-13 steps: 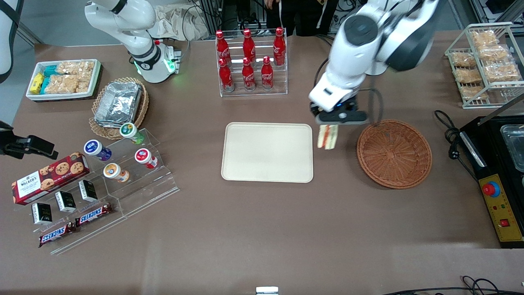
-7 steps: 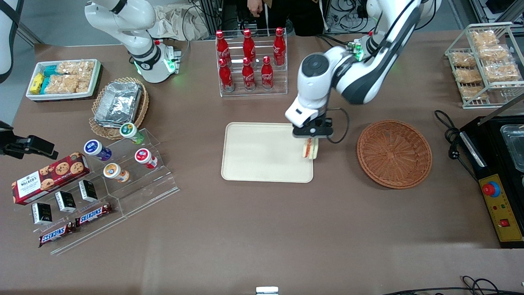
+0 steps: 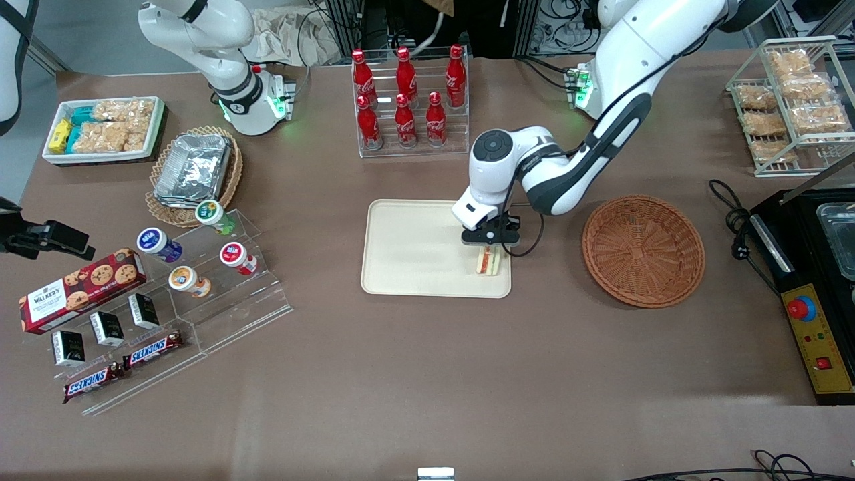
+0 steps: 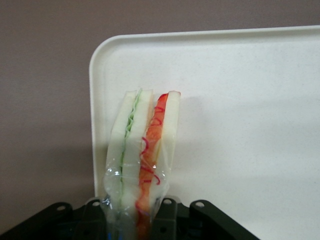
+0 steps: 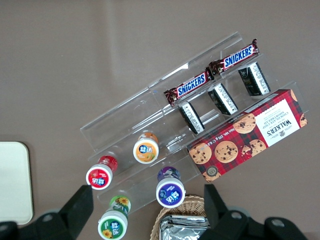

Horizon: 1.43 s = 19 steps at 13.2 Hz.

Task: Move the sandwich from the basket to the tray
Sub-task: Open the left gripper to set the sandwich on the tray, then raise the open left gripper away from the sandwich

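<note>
Gripper (image 3: pixel 489 246): low over the tray (image 3: pixel 414 247), at the tray's corner nearest the front camera on the basket's side; fingers clamped on the sandwich (image 3: pixel 488 260).

Sandwich: wrapped in clear film, held on edge with its bread slices vertical, green filling on one side and orange-red on the other. From the wrist camera it (image 4: pixel 142 155) hangs over the cream surface of the tray (image 4: pixel 250 125), close to the rounded corner and the rim. Whether it touches the tray I cannot tell.

Basket (image 3: pixel 643 250): round, reddish-brown wicker, on the brown table (image 3: pixel 427 374) just beside the tray, toward the working arm's end. Nothing lies in it.

Surroundings:
- Clear rack of red cola bottles (image 3: pixel 406 100), farther from the front camera than the tray.
- Tan wicker basket with foil containers (image 3: pixel 194 170), toward the parked arm's end.
- White tray of snack packets (image 3: pixel 103 128), near the table's corner at that end.
- Clear stepped stand with small round-lidded cups (image 3: pixel 200 250), a red cookie box (image 3: pixel 80 288) and chocolate bars (image 3: pixel 123 366), near the table's edge at that end.
- Wire rack of bagged snacks (image 3: pixel 791 100), at the working arm's end.
- Black appliance with a red button (image 3: pixel 811 294), at the same end.

Nothing stands between gripper and tray surface.
</note>
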Available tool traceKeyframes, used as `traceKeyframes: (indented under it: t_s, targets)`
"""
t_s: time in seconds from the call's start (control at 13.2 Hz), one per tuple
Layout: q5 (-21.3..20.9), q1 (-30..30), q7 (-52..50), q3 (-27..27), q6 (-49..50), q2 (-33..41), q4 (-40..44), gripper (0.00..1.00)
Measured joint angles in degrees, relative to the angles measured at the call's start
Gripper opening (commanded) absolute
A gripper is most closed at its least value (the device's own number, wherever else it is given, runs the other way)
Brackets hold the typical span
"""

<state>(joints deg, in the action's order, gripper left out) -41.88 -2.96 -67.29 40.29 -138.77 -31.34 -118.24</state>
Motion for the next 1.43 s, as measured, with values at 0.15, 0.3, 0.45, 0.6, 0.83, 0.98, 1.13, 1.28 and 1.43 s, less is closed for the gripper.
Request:
traceKeyframes:
  t_s: [0.15, 0.3, 0.45, 0.6, 0.83, 0.98, 1.13, 1.28, 1.43]
  targets:
    - [-1.09, 0.0, -0.61, 0.0, -0.26, -1.24, 0.81, 1.0]
    - [-1.29, 0.0, -0.76, 0.01, -0.26, -1.36, 1.17, 1.0]
    - [-1.42, 0.0, -0.97, 0.02, -0.26, -1.35, 1.64, 1.0]
    - [-1.43, 0.02, -1.17, 0.06, -0.15, -1.28, 2.64, 1.0]
    - [0.67, 0.4, -1.73, 0.96, 2.6, 0.0, 5.88, 1.0]
    - [6.1, 0.51, -1.7, 1.47, 7.13, 3.0, 9.74, 1.0]
    - [9.36, 1.25, -1.69, 1.55, 13.55, 6.9, 13.65, 1.0]
    - [13.54, 3.74, -0.01, 1.8, 20.37, 10.29, 17.96, 1.0]
    - [19.76, 6.19, 5.05, 1.3, 27.27, 13.28, 24.13, 1.0]
